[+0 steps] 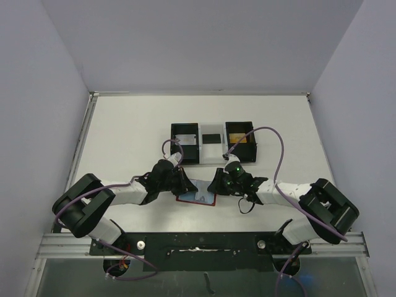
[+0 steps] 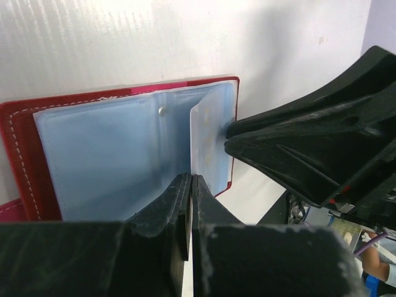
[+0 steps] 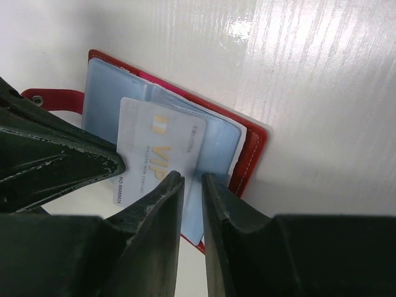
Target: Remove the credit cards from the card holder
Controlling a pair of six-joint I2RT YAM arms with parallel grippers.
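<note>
The red card holder [image 1: 199, 198] lies open on the table between both grippers, its blue-grey sleeves [image 2: 105, 161] facing up. A pale credit card [image 3: 154, 148] with gold "VIP" lettering sticks partly out of a sleeve. My left gripper [image 2: 190, 180] is shut on that card's [image 2: 210, 139] lower edge. My right gripper [image 3: 193, 179] comes in from the opposite side. Its jaws stand narrowly apart, just over the card holder [image 3: 250, 154]. Both grippers [image 1: 185, 184] [image 1: 218, 182] nearly meet over the holder in the top view.
A three-compartment black-and-white tray [image 1: 212, 159] stands just behind the grippers. It holds a pale card [image 1: 184, 138], a black card [image 1: 212, 138] and a gold card [image 1: 239, 137], one per compartment. Grey walls enclose the white table on the left, right and back.
</note>
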